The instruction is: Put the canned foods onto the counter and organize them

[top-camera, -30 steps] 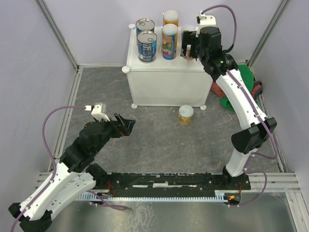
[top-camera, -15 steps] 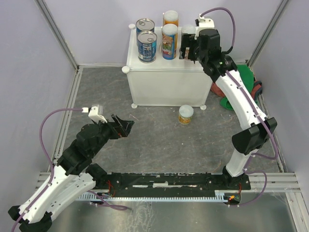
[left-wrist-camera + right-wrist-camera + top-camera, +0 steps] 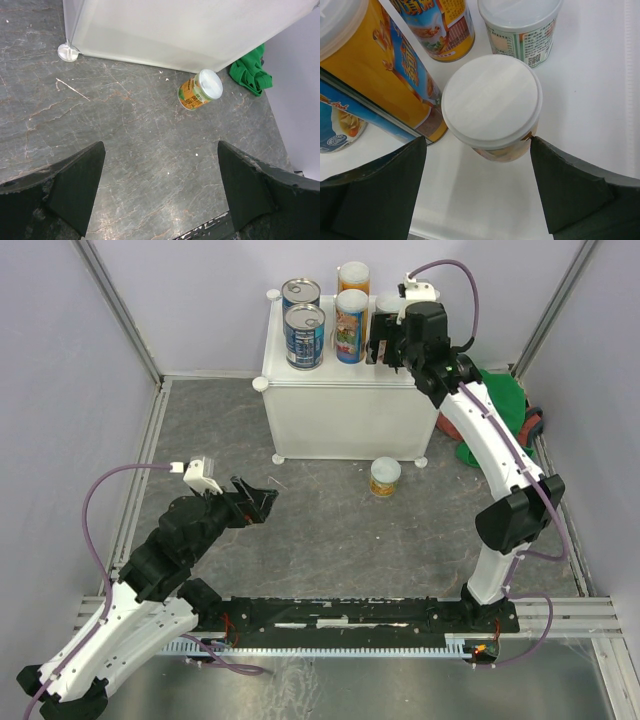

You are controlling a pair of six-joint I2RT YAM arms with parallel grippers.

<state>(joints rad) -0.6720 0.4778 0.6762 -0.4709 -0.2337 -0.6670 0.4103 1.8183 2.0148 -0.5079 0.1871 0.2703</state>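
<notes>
Right gripper (image 3: 477,145) jaws wide, straddling the short can (image 3: 491,100) on the counter (image 3: 585,110) but gripping nothing. I'd lift straight up with no sideways drift, since the tall orange can (image 3: 385,70) sits just beside it. Short can is upright, flat white lid, orange label; left gripper (image 3: 160,190) spread and empty well to the left of the floor can (image 3: 200,90) near the counter's corner

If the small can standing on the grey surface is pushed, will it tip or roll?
The can looks short and wide, so it would probably slide rather than tip. If knocked over, its round body would likely roll.
</notes>
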